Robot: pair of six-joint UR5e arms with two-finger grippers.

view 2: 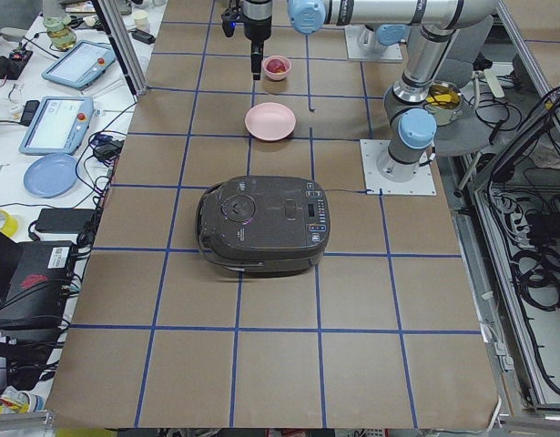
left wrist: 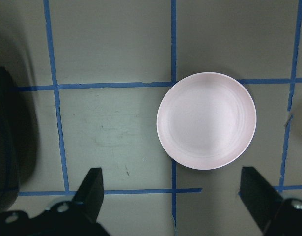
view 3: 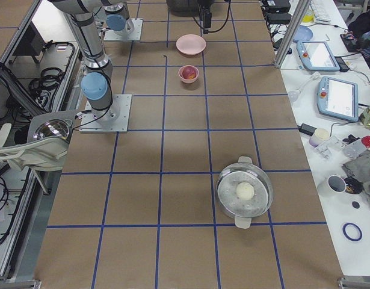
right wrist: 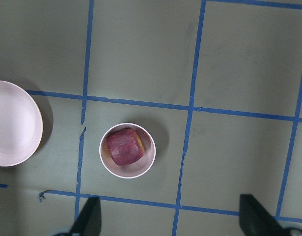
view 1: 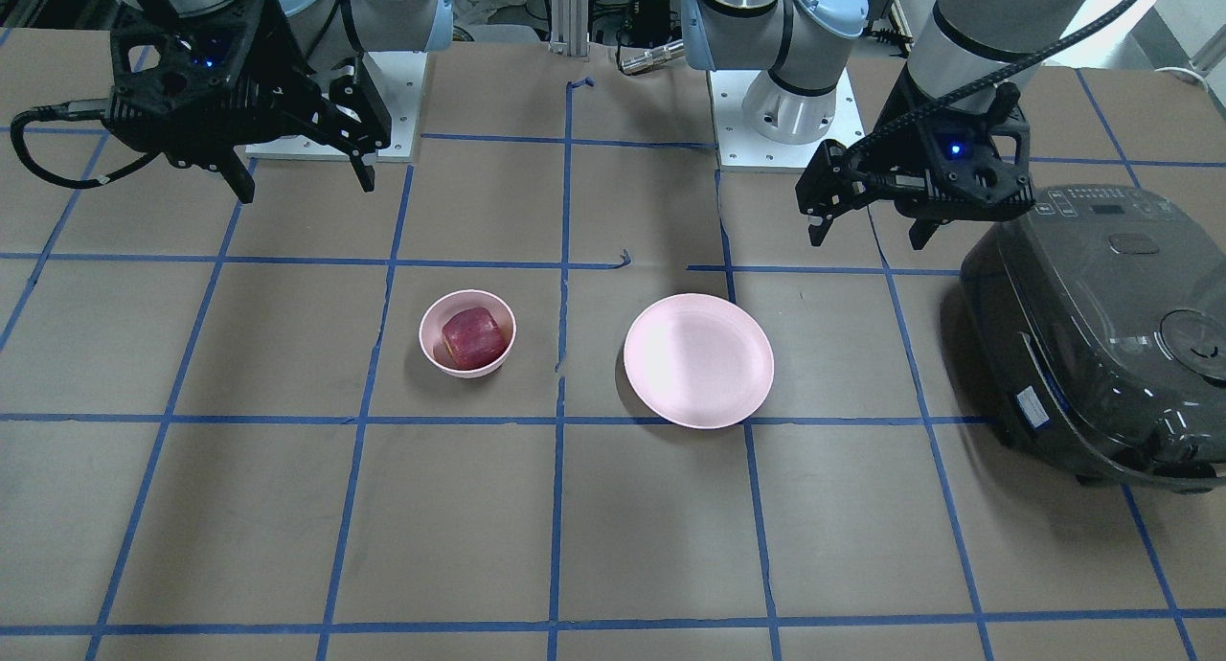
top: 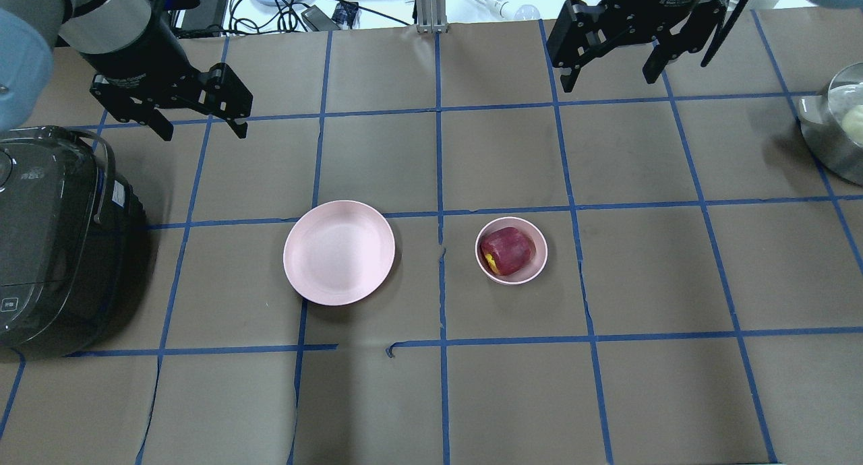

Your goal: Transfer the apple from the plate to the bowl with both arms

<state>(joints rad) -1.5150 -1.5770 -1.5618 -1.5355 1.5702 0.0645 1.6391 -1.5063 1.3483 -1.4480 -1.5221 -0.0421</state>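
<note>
The dark red blocky apple point(top: 507, 251) lies in the small deep pink bowl point(top: 539, 256), nearer the wide, empty right gripper point(top: 607, 82) than the equally wide left gripper point(top: 202, 133).

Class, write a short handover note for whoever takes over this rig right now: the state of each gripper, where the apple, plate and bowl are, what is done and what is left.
Left gripper: open, empty, raised above the table beyond the plate.
Right gripper: open, empty, raised beyond the bowl.
Apple: lying inside the bowl.
Plate: empty, beside the bowl, apart from it.
Done: the apple is in the bowl.
Left: nothing visible for the transfer itself; probably just park the arms.
</note>
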